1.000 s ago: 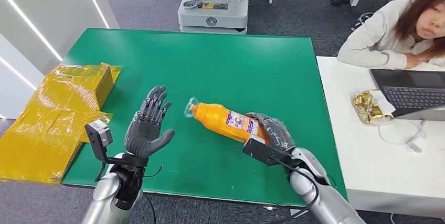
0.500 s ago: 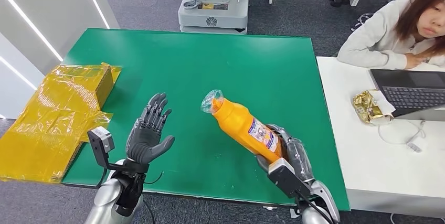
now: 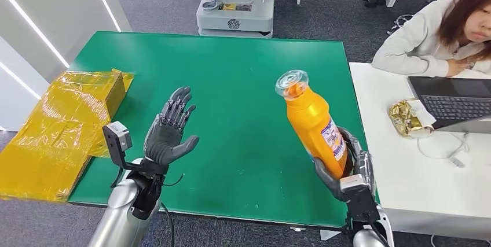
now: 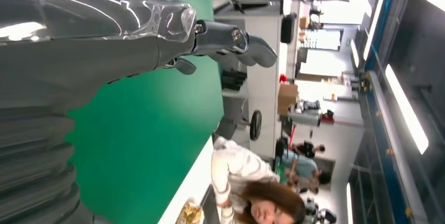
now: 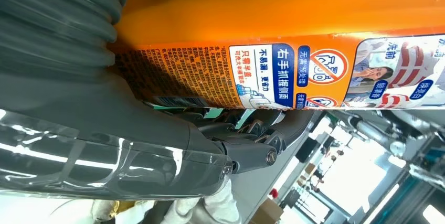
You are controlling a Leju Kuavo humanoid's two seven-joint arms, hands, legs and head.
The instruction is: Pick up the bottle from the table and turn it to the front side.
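Left hand: my dark grey palm with darker, ribbed and segmented fingers and a thick grey thumb.
Left arm: my silver metal forearm, a thin black cable looping out just below the hand.
Left wrist camera: a small grey box on a black bracket, just beside my left hand.
Right hand: my grey palm, with dark fingers.
Right wrist camera: a grey block on a black mount, just below my right hand.
Hand cover: clear glossy film over the outer side of my right hand, with a round screw at a finger joint.
Wrist cover: my grey ribbed bellows, beside that film.
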